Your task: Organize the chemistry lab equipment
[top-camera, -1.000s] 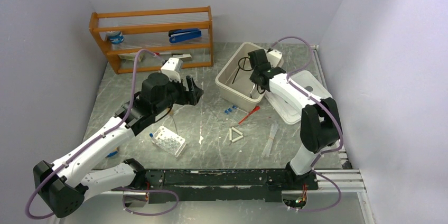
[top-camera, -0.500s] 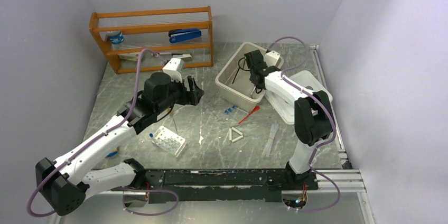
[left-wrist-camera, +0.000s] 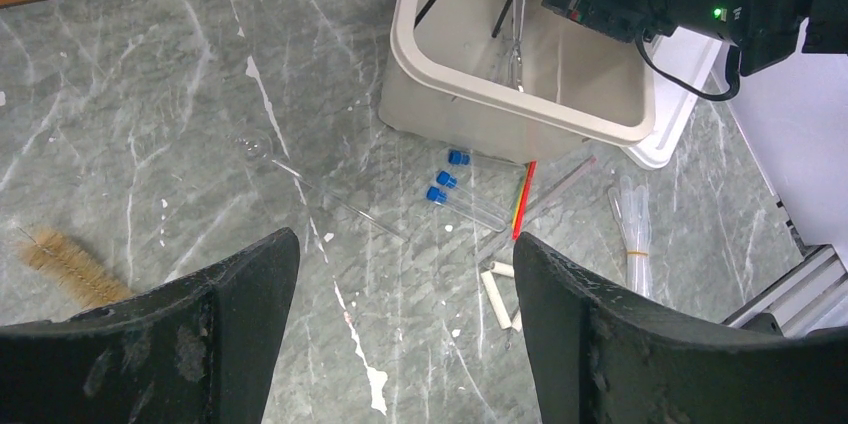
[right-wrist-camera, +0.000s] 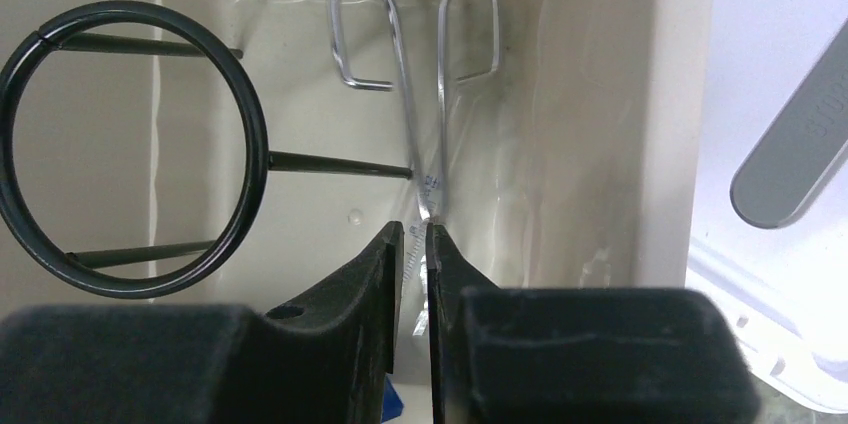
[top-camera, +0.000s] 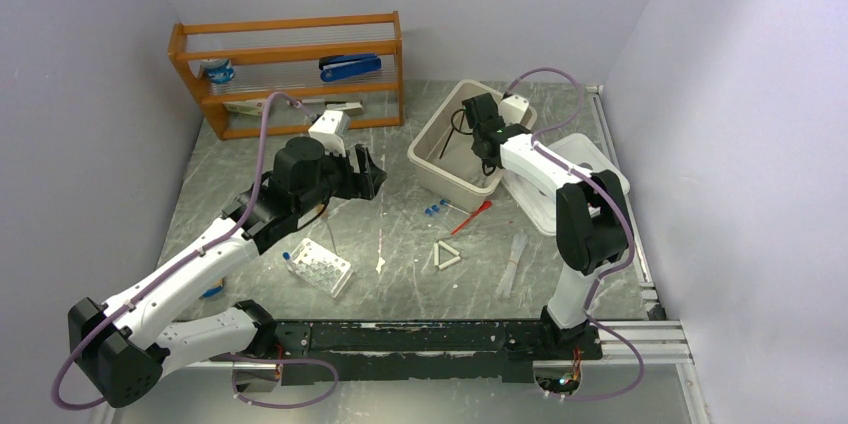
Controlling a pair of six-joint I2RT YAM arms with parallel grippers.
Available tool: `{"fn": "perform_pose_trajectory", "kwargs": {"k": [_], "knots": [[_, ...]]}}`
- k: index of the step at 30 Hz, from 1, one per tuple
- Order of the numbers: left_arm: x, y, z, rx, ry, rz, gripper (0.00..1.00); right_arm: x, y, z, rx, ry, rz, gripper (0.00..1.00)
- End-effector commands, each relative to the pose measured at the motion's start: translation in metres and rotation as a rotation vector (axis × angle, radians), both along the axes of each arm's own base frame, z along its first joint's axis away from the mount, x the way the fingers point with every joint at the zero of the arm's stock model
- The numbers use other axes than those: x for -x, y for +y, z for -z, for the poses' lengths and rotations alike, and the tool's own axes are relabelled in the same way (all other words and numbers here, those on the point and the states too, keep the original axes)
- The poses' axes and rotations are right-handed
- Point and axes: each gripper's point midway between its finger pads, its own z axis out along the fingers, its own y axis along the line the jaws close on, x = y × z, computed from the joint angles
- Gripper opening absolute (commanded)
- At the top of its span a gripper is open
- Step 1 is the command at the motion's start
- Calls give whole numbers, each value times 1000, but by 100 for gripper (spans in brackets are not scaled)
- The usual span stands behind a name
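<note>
My right gripper (right-wrist-camera: 416, 229) (top-camera: 487, 152) reaches into the beige bin (top-camera: 430, 159). Its jaws stand slightly parted above the middle of the metal scissor-forceps (right-wrist-camera: 420, 94), which lie on the bin floor beside the black wire tripod (right-wrist-camera: 130, 144). My left gripper (left-wrist-camera: 405, 242) (top-camera: 365, 172) hovers open and empty over the table. Below it lie blue-capped vials (left-wrist-camera: 450, 184), a red-bulb pipette (left-wrist-camera: 522, 199), a white triangle (left-wrist-camera: 500, 289), clear tubes (left-wrist-camera: 633, 229) and a bristle brush (left-wrist-camera: 65, 264). The white holed rack (top-camera: 320, 266) sits near the left arm.
A wooden shelf (top-camera: 290, 74) at the back left holds a blue stapler (top-camera: 350, 67) and stationery. A white lid (top-camera: 585, 159) lies against the bin's right side. A thin glass rod (left-wrist-camera: 330, 194) lies on the marble tabletop.
The right gripper has pushed a little deeper into the bin and its jaws have parted slightly above the forceps. The left arm has shifted only slightly.
</note>
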Motion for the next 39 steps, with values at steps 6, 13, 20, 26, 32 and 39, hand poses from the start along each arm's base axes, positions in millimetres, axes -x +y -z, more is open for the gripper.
{"fn": "perform_pose_trajectory", "kwargs": {"k": [6, 13, 20, 26, 32, 39], "knots": [[-1, -1, 2, 5, 0, -1, 82, 1, -6, -18, -5, -26, 27, 16], [0, 1, 8, 0, 23, -14, 83, 13, 14, -73, -101, -96, -136, 30], [-8, 19, 8, -42, 32, -118, 88, 53, 60, -107, -110, -120, -471, 47], [-13, 62, -37, -50, -79, -318, 91, 91, 136, -127, -74, -165, -717, 59], [-3, 119, -97, -30, -245, -526, 92, 109, 207, -91, -28, -97, -898, 64], [18, 145, -112, 32, -292, -596, 88, 113, 251, -37, 145, 47, -981, 64]]}}
